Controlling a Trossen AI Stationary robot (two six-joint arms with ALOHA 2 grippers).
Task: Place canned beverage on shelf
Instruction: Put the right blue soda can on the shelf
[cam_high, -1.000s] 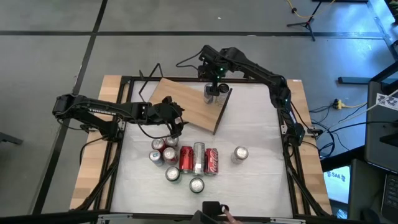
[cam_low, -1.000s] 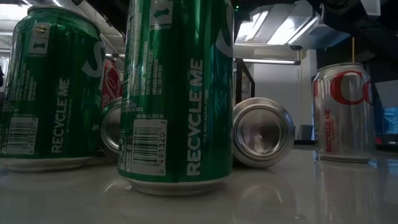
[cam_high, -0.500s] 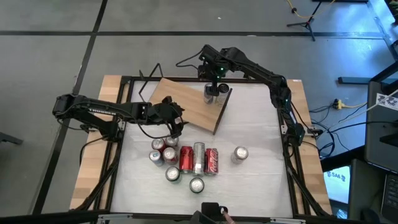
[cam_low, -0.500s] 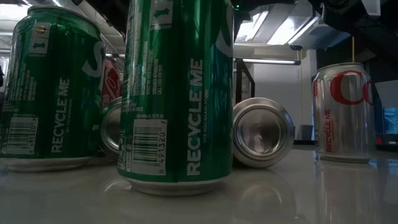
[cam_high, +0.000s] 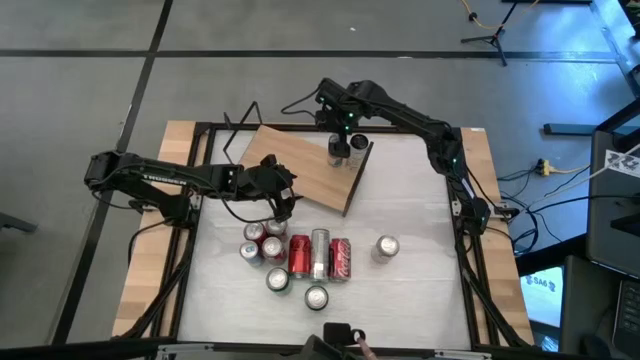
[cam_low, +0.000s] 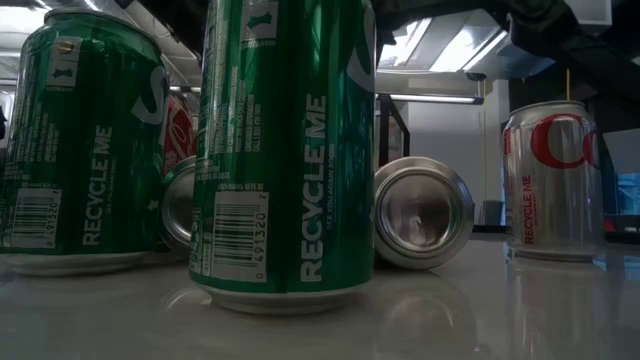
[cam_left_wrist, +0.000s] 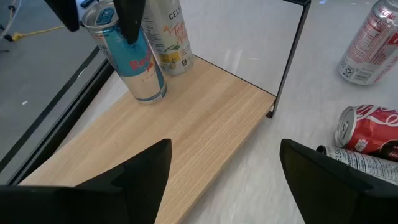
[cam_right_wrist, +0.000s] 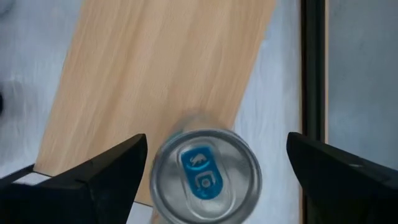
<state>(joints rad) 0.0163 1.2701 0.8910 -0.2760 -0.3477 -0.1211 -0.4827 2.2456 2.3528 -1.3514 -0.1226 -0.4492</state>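
Observation:
The shelf (cam_high: 305, 165), a light-brown board on thin black wire supports (cam_left_wrist: 287, 59), stands slantwise on the table's far half. Two canned beverages stand upright on its far right end: a blue and silver one (cam_left_wrist: 135, 65) and a pale one (cam_left_wrist: 169, 37). My right gripper (cam_right_wrist: 214, 177) hangs open over the blue can (cam_right_wrist: 205, 177), pointing down. Its fingers stand on either side of the can's top with gaps showing. My left gripper (cam_left_wrist: 221, 186) waits open above the table by the shelf's near edge (cam_high: 281, 200), with nothing between its fingers.
Several cans crowd the table's near middle: red ones (cam_high: 300, 255) and a silver one (cam_high: 320, 252) lying down, and others upright (cam_high: 386, 246) (cam_high: 316, 296). Green cans (cam_low: 285, 150) and a silver can (cam_low: 552, 180) fill the low view. A black frame (cam_high: 462, 210) rims the table.
My right gripper has sunk a little around the blue can and stayed open. The can has kept upright on the shelf.

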